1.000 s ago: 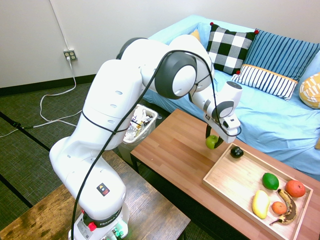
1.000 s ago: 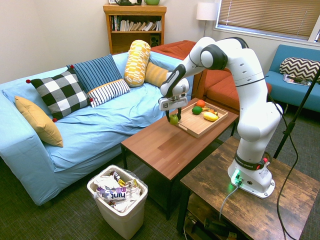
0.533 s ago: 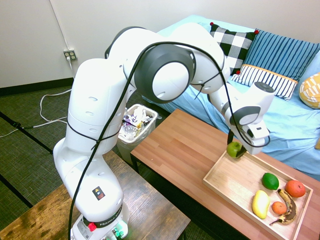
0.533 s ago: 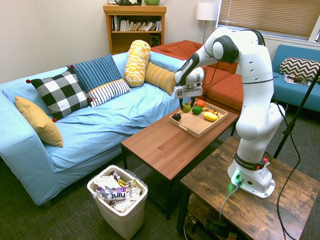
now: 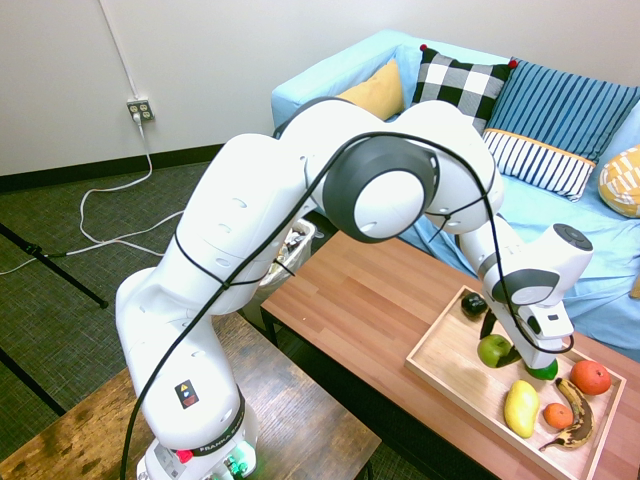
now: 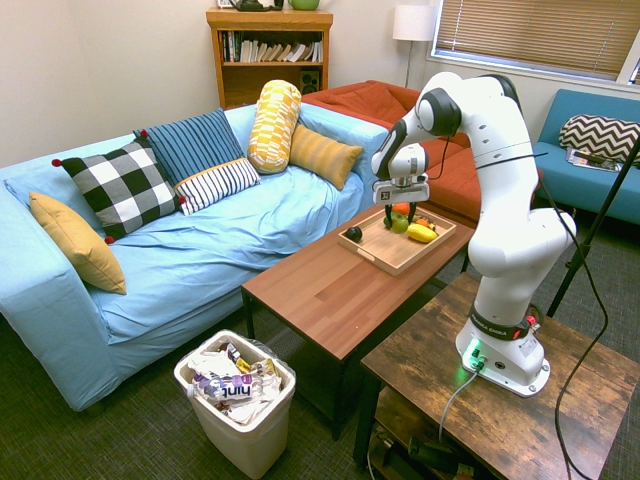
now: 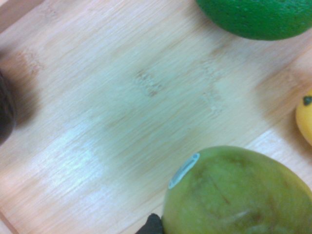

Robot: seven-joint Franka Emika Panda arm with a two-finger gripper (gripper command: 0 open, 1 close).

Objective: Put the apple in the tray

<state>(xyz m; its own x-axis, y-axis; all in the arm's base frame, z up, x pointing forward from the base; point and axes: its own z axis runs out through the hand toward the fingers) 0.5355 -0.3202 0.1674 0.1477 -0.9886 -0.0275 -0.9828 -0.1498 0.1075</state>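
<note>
Apple (image 5: 493, 350) — round, glossy — gripped above smooth light-wood tray (image 5: 455, 372)

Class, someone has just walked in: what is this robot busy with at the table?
The white arm's pincer is shut on a yellow-green apple and holds it over the light-wood tray on the coffee table. The tray already has a lime, a yellow fruit, a banana and more. The apple is not yet released.

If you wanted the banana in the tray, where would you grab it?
Take the banana across its middle, from straight above. It lies flat and curved in the tray's corner, with the small orange close against its inner side, so the fingers would probably fit best just past that orange.
</note>
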